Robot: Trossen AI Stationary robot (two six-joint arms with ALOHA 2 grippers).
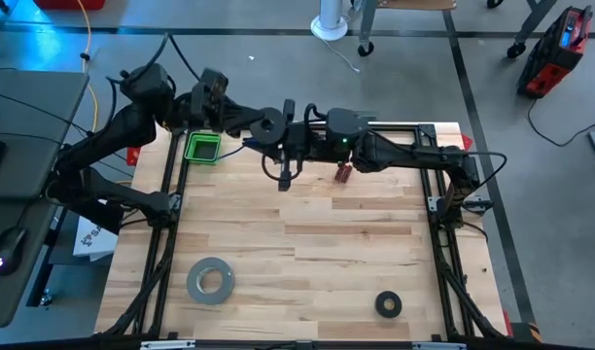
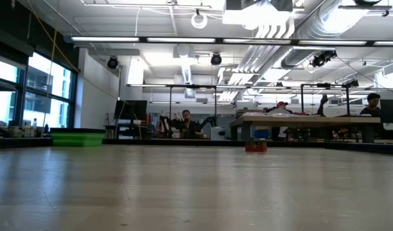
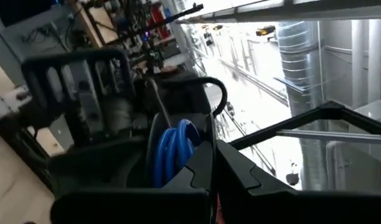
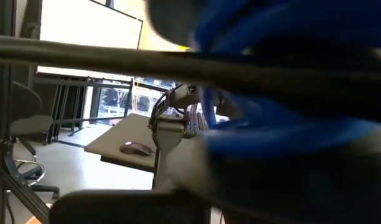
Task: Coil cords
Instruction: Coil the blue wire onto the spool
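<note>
High above the table's far middle, my two arms meet. My left gripper (image 1: 262,126) is shut on a small black round spool (image 1: 270,124). The blue cord (image 3: 174,151) is wound in several turns on this spool. A short length of the cord (image 1: 249,146) shows below the spool. My right gripper (image 1: 296,138) comes in from the right and is shut right beside the spool. In the right wrist view the blue cord (image 4: 284,127) runs blurred, close across the picture. The low view shows neither gripper. My left gripper pinches the spool between its two fingers (image 3: 240,180), with the blue windings (image 3: 178,140) showing just past the fingertips. It reaches in about level from the table's left. The spool is lifted well clear of the table. My right gripper is shut on the blue cord (image 4: 253,118) next to the spool, coming about level from the table's right. Blur and the spool hide the place of contact, so the part it holds cannot be told.
A green bin (image 1: 202,148) stands at the far left of the table. A small red item (image 1: 343,173) lies below my right arm. Near the front edge lie a grey tape roll (image 1: 211,280) and a black ring (image 1: 388,304). People sit in the room beyond.
</note>
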